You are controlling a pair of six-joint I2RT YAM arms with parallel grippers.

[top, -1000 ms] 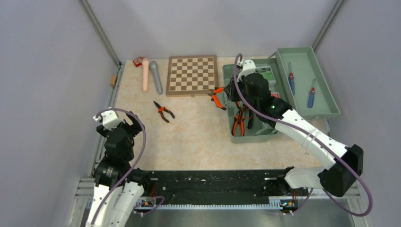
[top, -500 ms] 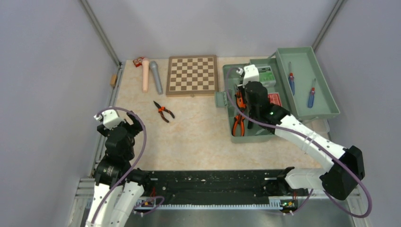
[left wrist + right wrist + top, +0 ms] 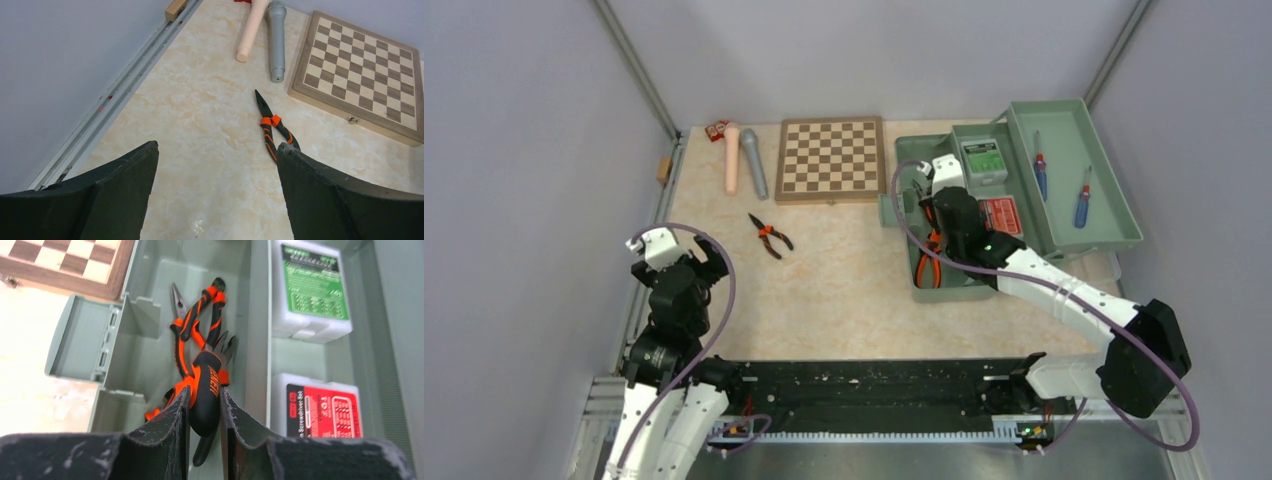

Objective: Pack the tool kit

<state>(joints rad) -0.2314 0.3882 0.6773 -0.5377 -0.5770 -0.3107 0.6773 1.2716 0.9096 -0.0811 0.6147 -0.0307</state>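
One second has carried the right gripper (image 3: 204, 402), pinching orange-handled pliers (image 3: 209, 375) by a handle, from the left rim of the toolbox (image 3: 954, 293) down into its left compartment, so release looks next, while the left gripper (image 3: 217, 150) hangs spread near loose pliers (image 3: 770, 236) on the table (image 3: 844, 290).

One toolbox (image 3: 944, 292), one chessboard (image 3: 831, 158). Two screwdrivers (image 3: 1040, 172) in the far-right tray (image 3: 1114, 232), two small labelled boxes (image 3: 981, 158) left of it, two cylinders (image 3: 732, 158) far left. One pair of loose pliers (image 3: 770, 236) on the table (image 3: 844, 290); boxed pliers (image 3: 192, 322), at least two pairs.
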